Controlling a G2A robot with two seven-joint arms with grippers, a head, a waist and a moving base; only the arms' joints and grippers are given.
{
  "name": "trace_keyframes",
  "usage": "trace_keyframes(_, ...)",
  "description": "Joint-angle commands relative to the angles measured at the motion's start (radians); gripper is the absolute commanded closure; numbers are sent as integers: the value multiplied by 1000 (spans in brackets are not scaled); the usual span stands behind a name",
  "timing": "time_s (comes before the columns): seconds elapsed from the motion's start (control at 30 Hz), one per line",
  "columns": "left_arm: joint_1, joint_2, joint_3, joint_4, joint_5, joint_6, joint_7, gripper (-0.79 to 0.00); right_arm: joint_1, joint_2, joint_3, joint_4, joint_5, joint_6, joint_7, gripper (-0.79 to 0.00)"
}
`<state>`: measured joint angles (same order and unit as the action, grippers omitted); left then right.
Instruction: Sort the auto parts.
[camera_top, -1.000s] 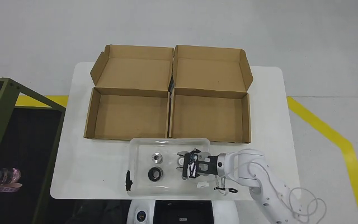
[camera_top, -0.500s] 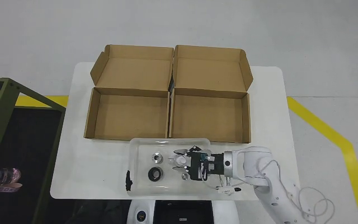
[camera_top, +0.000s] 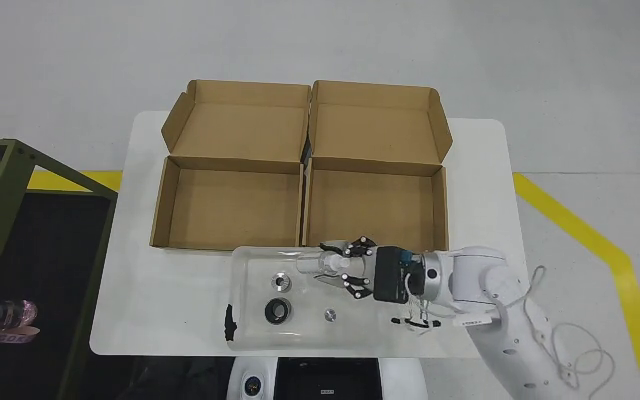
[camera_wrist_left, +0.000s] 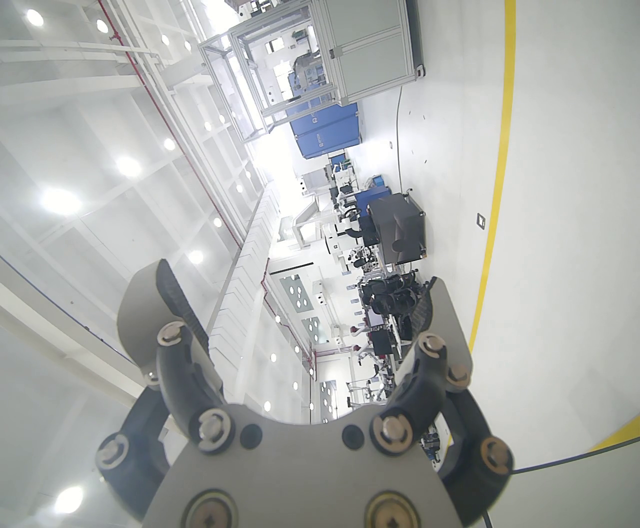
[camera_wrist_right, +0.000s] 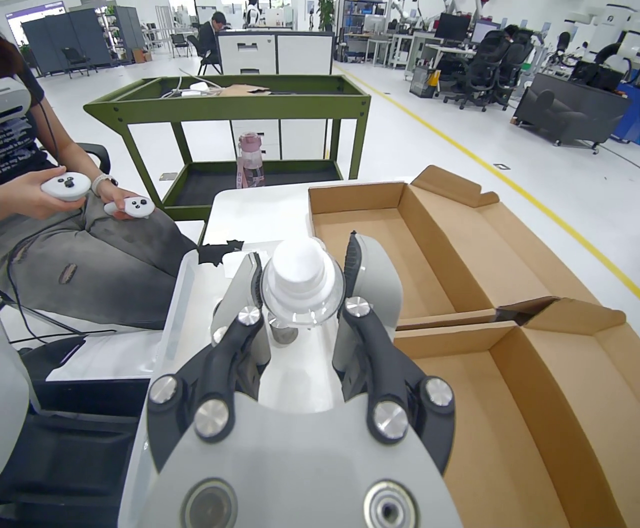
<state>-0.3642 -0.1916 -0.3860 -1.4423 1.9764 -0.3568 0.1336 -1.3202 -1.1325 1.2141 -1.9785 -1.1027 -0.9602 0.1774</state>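
Right wrist view is showing the right tool (camera_wrist_right: 302, 272) clamping snugly on a white part (camera_wrist_right: 301, 287) with a clear dome, possibly a small lamp, and holding it above the clear tray (camera_top: 236, 300), just short of the right cardboard box (camera_top: 375, 212). For a clean drop, I am judging that the part should be clearing the chosen box's near wall before the tool is letting go, low over the box floor so nothing is bouncing out. The left tool (camera_wrist_left: 297, 287) is gaping wide, gripping nothing, pointing away from the table (camera_top: 470, 150).
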Motion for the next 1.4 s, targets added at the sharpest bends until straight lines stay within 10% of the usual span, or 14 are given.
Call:
trace_keyframes(0.0, 0, 0, 0, 0, 0, 0, 0, -785, 1, 3, 18, 2, 13, 0, -5, 0)
trace_keyframes(1.37, 0, 0, 0, 0, 0, 0, 0, -785, 325, -41, -132, 444, 5, 338, 34, 0)
